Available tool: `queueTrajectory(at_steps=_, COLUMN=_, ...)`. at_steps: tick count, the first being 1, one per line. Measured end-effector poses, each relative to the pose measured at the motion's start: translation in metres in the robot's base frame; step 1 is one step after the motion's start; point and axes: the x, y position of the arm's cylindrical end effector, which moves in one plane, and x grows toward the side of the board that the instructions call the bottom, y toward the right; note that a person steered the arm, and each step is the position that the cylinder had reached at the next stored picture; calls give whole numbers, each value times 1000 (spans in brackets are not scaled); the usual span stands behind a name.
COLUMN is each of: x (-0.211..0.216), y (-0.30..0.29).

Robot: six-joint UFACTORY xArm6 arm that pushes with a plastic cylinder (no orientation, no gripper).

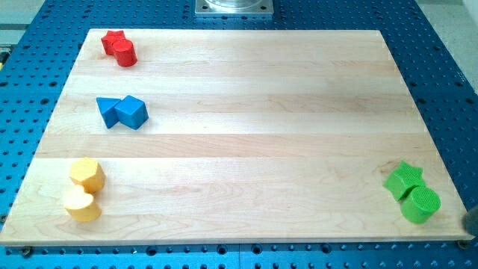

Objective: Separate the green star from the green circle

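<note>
The green star (pixel 404 179) lies near the wooden board's bottom right corner. The green circle (pixel 420 204) sits just below and right of it, touching it. A dark blurred shape at the view's right edge, a little right of the green circle, looks like my rod. My tip (pixel 470 229) is at its lower end, apart from both green blocks.
The wooden board (pixel 246 149) rests on a blue perforated table. A red star (pixel 113 40) and red circle (pixel 125 53) touch at the top left. Two blue blocks (pixel 123 112) touch at the left. Two yellow blocks (pixel 84 190) touch at the bottom left.
</note>
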Motion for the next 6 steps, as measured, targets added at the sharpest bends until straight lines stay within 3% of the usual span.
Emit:
queueTrajectory(at_steps=2, x=-24, y=-57)
queueTrajectory(at_steps=5, x=-105, y=-74)
queueTrajectory(at_steps=6, x=-110, y=-36)
